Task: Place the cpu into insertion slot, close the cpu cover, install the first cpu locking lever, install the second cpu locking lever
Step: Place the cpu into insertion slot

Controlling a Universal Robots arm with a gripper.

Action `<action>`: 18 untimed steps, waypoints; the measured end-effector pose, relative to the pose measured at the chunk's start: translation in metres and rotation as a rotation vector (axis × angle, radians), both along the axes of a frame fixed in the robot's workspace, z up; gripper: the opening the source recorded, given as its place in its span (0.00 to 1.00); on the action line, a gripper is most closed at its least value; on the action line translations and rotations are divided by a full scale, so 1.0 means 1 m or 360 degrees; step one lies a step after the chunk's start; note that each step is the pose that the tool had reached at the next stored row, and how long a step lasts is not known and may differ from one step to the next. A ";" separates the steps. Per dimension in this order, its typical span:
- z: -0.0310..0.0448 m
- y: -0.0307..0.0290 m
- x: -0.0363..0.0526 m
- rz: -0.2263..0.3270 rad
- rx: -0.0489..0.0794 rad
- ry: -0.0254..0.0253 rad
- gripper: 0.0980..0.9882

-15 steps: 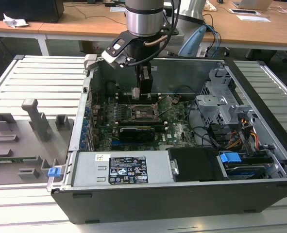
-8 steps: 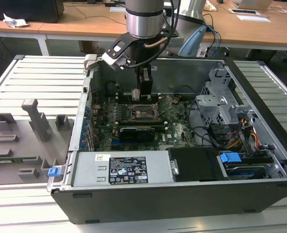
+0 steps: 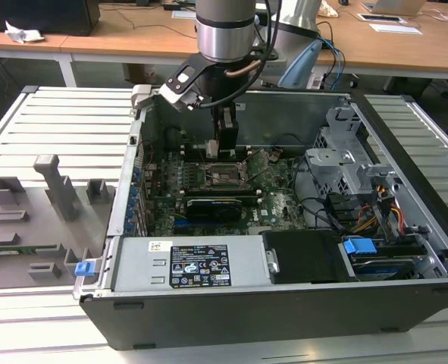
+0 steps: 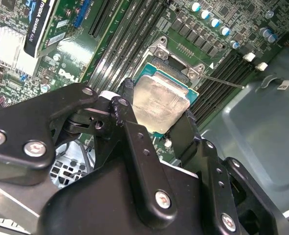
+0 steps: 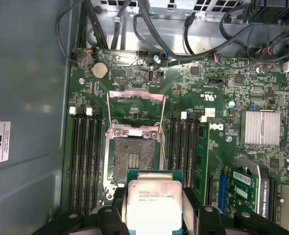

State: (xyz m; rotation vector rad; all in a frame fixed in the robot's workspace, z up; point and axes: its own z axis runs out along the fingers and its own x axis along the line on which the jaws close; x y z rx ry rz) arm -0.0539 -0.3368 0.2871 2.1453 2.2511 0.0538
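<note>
In both wrist views my gripper (image 5: 154,208) (image 4: 159,110) is shut on the cpu (image 5: 153,200) (image 4: 160,104), a square chip with a silver-grey top, one black finger on each of two opposite edges. The chip hangs over one edge of the insertion slot (image 5: 133,157), whose dark square recess lies bare. The cpu cover (image 5: 135,94) stands swung open beyond the slot, a thin metal frame. A thin wire locking lever (image 5: 162,139) (image 4: 222,81) sticks out beside the socket. In the exterior view the gripper (image 3: 225,150) reaches down into the open computer case over the socket (image 3: 222,176).
Long black memory slots (image 5: 83,156) flank the socket on both sides. A black expansion card (image 3: 212,205) lies across the board, a finned heatsink (image 5: 260,127) beside it. Cables (image 5: 149,34) run along the board's edge. The drive cage (image 3: 345,163) and power supply (image 3: 197,265) fill the case's other parts.
</note>
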 end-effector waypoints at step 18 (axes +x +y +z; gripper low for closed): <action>-0.0237 0.0027 0.0070 0.0000 -0.0001 -0.00001 0.50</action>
